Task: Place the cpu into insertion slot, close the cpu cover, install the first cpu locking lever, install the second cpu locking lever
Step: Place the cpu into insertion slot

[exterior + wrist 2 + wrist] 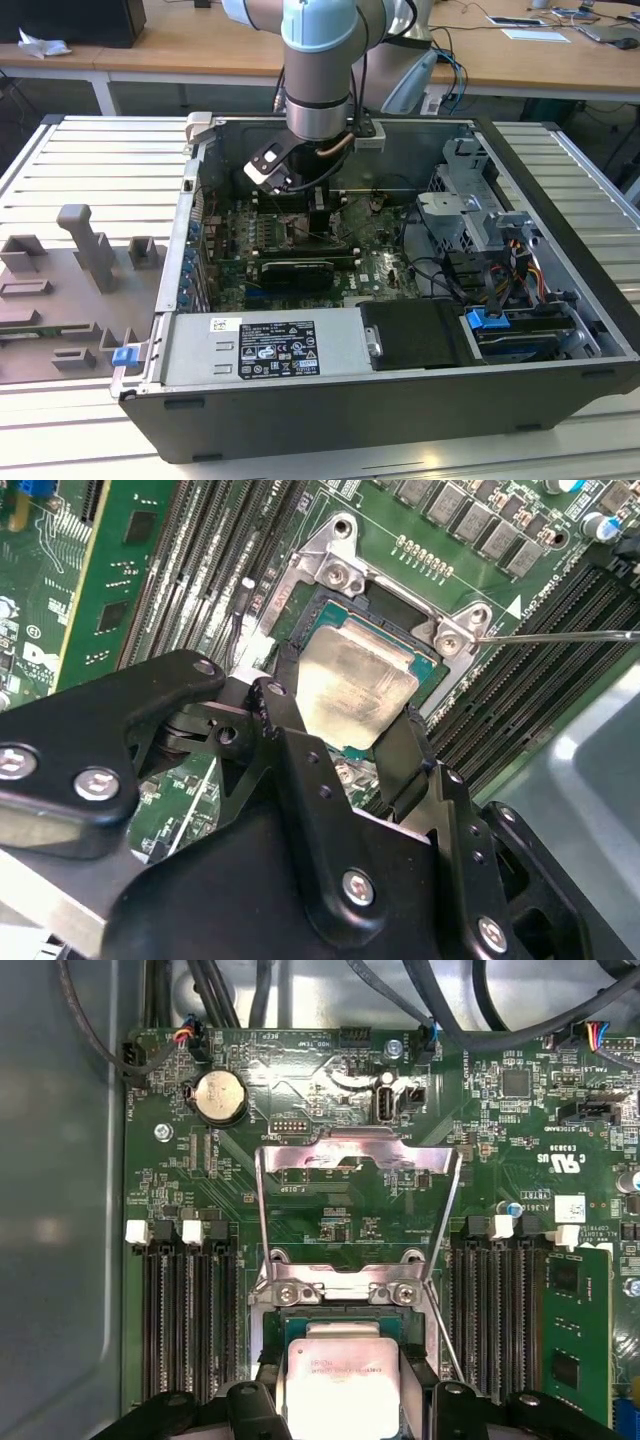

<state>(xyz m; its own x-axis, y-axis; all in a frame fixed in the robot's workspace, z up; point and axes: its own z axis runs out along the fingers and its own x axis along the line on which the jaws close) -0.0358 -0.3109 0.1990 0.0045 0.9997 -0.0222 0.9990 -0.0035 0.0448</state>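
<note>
My gripper is down inside the computer case, its black fingers set against two opposite edges of the cpu, a pale silver square on a green base. The cpu lies level in or just above the insertion slot; I cannot tell whether it is seated. In the first wrist view the cpu shows between the fingers, with the insertion slot's dark frame beyond it. The cpu cover stands swung up and open. A thin wire locking lever sticks out free beside the socket. The gripper hangs over the motherboard.
Long black memory slots flank the socket on both sides. Cables run along the board's far edge. The case holds a power supply and a drive cage. A grey fixture plate lies at the exterior view's left.
</note>
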